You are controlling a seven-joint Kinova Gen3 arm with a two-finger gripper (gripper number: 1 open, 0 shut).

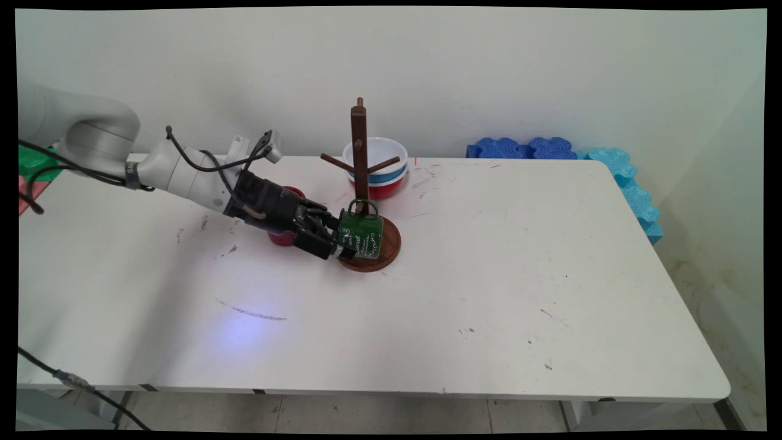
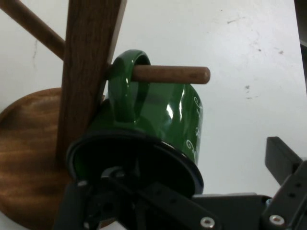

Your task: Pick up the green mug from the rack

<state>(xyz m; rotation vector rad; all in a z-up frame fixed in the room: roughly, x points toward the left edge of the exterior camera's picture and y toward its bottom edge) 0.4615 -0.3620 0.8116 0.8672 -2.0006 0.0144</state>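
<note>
A dark green mug (image 1: 363,236) with white lettering hangs by its handle (image 2: 125,86) on a low peg (image 2: 170,74) of the brown wooden mug tree (image 1: 360,153), just above the tree's round base (image 1: 386,252). My gripper (image 1: 338,239) is at the mug's open mouth, coming in from the left. In the hand view the mug's right wall lies between my fingers; the right finger (image 2: 282,160) stands clear of its wall, so the gripper (image 2: 177,179) is open. A red cup (image 1: 282,236) sits behind my wrist, mostly hidden.
Stacked white, blue and red bowls (image 1: 379,166) stand behind the mug tree. Blue foam blocks (image 1: 524,148) and cyan ones (image 1: 632,189) line the table's back right edge. A green and red object (image 1: 32,166) shows at the far left.
</note>
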